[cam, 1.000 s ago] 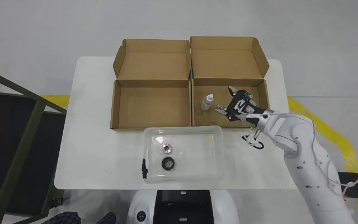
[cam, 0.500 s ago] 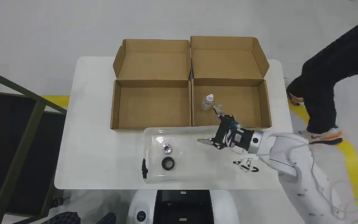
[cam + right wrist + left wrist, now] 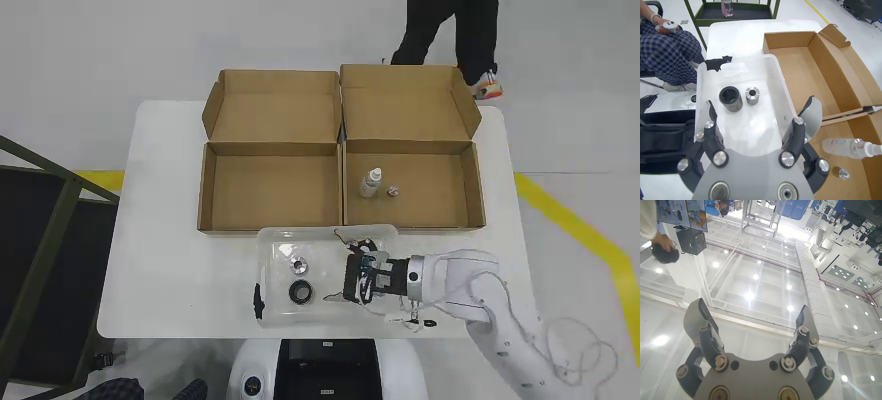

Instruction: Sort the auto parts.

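Observation:
A clear plastic bin (image 3: 270,240) at the table's front holds two parts: a black-ringed bearing (image 3: 302,292) (image 3: 730,98) and a silver cylinder (image 3: 298,266) (image 3: 752,95), both upright and side by side. My right gripper (image 3: 342,272) (image 3: 761,109) hovers open above the bin, a short way right of the two parts, with nothing between its fingers. The right cardboard box (image 3: 470,200) holds a small white bottle (image 3: 371,181) (image 3: 846,144) and a small metal part (image 3: 394,188) (image 3: 841,172). My left gripper (image 3: 753,315) is open and empty, pointing up at the ceiling.
The left cardboard box (image 3: 205,190) (image 3: 810,72) stands empty behind the bin, with its lid folded back. A black scrap (image 3: 258,300) (image 3: 718,63) hangs on the bin's left rim. Bare white table (image 3: 160,250) lies left of the boxes.
My right arm has swung from the right cardboard box forward and to the left, to above the clear bin. Its gripper stayed open. The parts have not moved.

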Controlling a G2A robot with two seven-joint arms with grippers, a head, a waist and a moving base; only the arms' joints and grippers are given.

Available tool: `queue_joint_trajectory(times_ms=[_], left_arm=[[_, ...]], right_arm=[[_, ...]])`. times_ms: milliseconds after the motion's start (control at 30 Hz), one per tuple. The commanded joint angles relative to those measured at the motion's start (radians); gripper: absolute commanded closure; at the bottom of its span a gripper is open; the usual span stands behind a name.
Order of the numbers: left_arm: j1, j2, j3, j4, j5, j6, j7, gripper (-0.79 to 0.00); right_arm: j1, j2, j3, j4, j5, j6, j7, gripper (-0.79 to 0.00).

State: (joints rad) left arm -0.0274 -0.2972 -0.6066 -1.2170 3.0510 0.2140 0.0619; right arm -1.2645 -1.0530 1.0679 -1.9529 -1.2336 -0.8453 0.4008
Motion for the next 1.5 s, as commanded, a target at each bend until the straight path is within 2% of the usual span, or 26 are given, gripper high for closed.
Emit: queue_joint_trajectory(times_ms=[0,67,267,367,467,600,1467], left_arm=[[0.000,0.000,0.000,0.000,0.000,0.000,0.000,-0.785],[0.000,0.000,0.000,0.000,0.000,0.000,0.000,-0.785],[0.000,0.000,0.000,0.000,0.000,0.000,0.000,-0.785],[0.000,0.000,0.000,0.000,0.000,0.000,0.000,-0.785],[0.000,0.000,0.000,0.000,0.000,0.000,0.000,-0.785],[0.000,0.000,0.000,0.000,0.000,0.000,0.000,-0.785],[0.000,0.000,0.000,0.000,0.000,0.000,0.000,-0.785]], right_arm=[[0.004,-0.001,-0.014,0.017,-0.015,-0.001,0.000,-0.736],[0.007,-0.002,-0.029,0.031,-0.025,-0.014,0.000,-0.696],[0.020,-0.002,-0.073,0.057,-0.069,-0.068,-0.014,-0.671],[0.028,-0.005,-0.093,0.073,-0.086,-0.074,-0.026,-0.625],[0.043,-0.008,-0.114,0.096,-0.100,-0.076,-0.042,-0.616],[0.067,-0.014,-0.139,0.132,-0.116,-0.071,-0.061,-0.548],[0.158,-0.054,-0.289,0.230,-0.155,-0.049,-0.123,-0.545]])
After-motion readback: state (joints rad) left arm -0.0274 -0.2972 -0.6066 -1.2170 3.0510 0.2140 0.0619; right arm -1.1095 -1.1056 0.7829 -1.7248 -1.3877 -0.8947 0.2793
